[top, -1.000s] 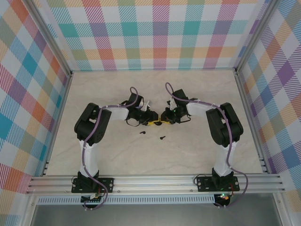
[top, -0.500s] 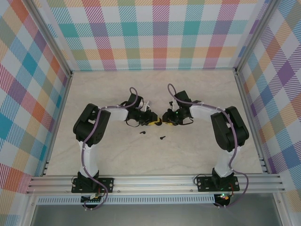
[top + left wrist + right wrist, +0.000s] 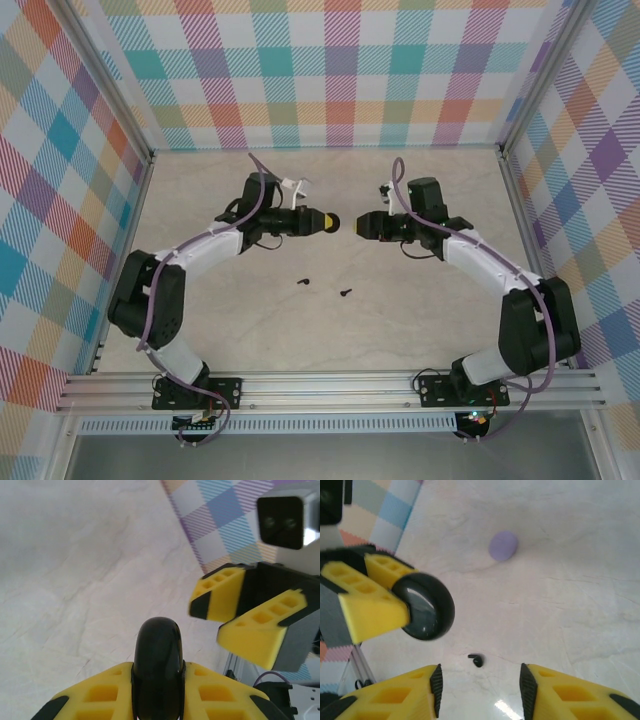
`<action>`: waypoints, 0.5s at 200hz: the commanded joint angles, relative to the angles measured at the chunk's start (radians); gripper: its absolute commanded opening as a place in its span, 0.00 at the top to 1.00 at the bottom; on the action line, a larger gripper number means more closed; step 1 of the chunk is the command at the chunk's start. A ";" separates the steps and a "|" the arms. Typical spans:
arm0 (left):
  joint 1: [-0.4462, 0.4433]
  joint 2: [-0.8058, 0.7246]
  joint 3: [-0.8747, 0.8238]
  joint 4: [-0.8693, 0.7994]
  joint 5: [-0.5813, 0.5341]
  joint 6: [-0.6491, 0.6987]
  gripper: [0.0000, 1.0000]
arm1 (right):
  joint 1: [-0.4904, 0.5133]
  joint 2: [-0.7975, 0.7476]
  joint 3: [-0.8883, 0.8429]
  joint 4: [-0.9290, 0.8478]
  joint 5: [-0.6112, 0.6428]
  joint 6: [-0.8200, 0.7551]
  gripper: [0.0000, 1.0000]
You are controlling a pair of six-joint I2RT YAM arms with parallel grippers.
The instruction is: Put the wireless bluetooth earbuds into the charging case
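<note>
Seen from my remote station: the pale marbled worktop (image 3: 200, 330), boxed in by checked walls (image 3: 340, 70), lies under both arms, which reach toward each other over its middle. The left arm (image 3: 200, 245) bends in from the left side and the right arm (image 3: 480, 262) from the right, their tips facing across a small gap. The left tool (image 3: 318, 221) is clamped narrow on a round black case (image 3: 330, 222), held on edge and, as far as I can judge, lifted off the worktop. In my left wrist view the case stands upright between the two yellow fingers (image 3: 100, 700), its rim rising past their tips. The case looks closed, and what lies inside is hidden from me. The right tool (image 3: 362, 226) stands just opposite, apart from the case, its jaws spread with nothing between them; my right wrist view looks through that gap down to the worktop. Farther off in that view, well apart from both tools, a lilac spot shows on the worktop, only a flare of light as far as I can tell. The task's earbuds are out in the open: a black earbud (image 3: 304, 281) and a second black earbud (image 3: 345, 293) lie near each other on the worktop, on the base side of the two tools, outside the case. One of them shows in my right wrist view, lower in the picture than the held case; I cannot tell which
</note>
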 commanded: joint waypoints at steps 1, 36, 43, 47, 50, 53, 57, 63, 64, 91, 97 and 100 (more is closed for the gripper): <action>0.009 -0.074 -0.012 0.057 0.055 0.084 0.80 | -0.003 -0.032 0.040 -0.021 -0.180 -0.115 0.51; 0.001 -0.159 -0.026 0.078 0.100 0.130 0.78 | -0.002 -0.111 0.027 0.005 -0.311 -0.173 0.49; -0.005 -0.174 -0.026 0.079 0.109 0.139 0.78 | -0.002 -0.122 0.032 0.003 -0.333 -0.184 0.49; -0.008 -0.181 -0.026 0.079 0.113 0.145 0.78 | -0.002 -0.125 0.035 0.002 -0.348 -0.185 0.49; -0.012 -0.188 -0.027 0.080 0.118 0.148 0.78 | -0.002 -0.127 0.038 0.001 -0.359 -0.187 0.49; -0.015 -0.192 -0.027 0.080 0.122 0.153 0.78 | -0.002 -0.129 0.042 0.001 -0.367 -0.187 0.49; -0.021 -0.198 -0.026 0.080 0.127 0.157 0.78 | -0.002 -0.131 0.047 -0.002 -0.374 -0.188 0.49; -0.028 -0.208 -0.024 0.079 0.134 0.165 0.77 | -0.002 -0.131 0.055 -0.008 -0.383 -0.189 0.49; -0.029 -0.210 -0.023 0.078 0.134 0.167 0.77 | -0.002 -0.131 0.056 -0.009 -0.384 -0.191 0.49; -0.060 -0.246 -0.001 0.051 0.145 0.193 0.75 | 0.000 -0.125 0.098 -0.036 -0.441 -0.214 0.49; -0.067 -0.253 0.008 0.036 0.143 0.203 0.74 | 0.000 -0.126 0.107 -0.038 -0.458 -0.218 0.49; -0.072 -0.256 0.013 0.027 0.143 0.209 0.74 | 0.000 -0.127 0.111 -0.039 -0.462 -0.219 0.49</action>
